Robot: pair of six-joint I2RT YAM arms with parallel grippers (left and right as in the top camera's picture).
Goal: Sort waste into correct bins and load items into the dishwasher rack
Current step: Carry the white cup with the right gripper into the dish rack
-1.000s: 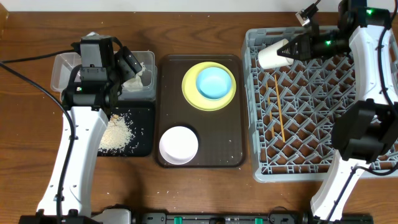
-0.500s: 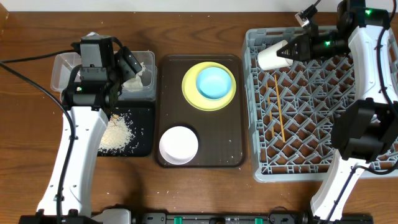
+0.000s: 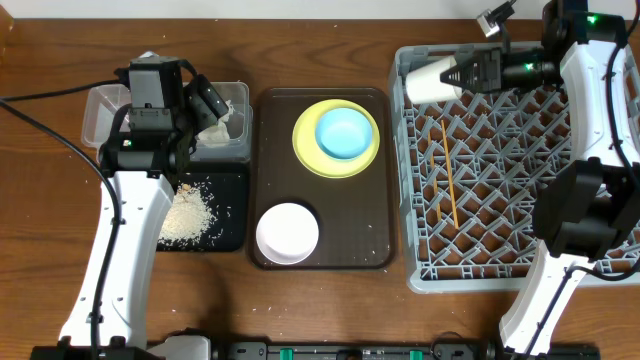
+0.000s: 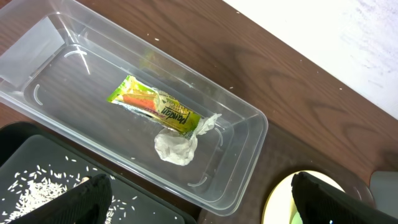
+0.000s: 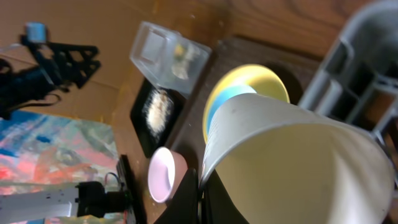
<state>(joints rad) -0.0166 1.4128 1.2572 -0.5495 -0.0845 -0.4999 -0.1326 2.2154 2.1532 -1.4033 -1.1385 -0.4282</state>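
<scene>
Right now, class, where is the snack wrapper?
In the left wrist view, the yellow-green snack wrapper lies inside the clear plastic tub, touching the crumpled white tissue; the black tray holding rice crumbs sits beside the tub.

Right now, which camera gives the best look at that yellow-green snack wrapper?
The left wrist view: the wrapper lies plainly in the clear tub, beside the white tissue. Overhead, the left arm covers it. In the right wrist view it is only a far, blurred yellowish speck.
</scene>
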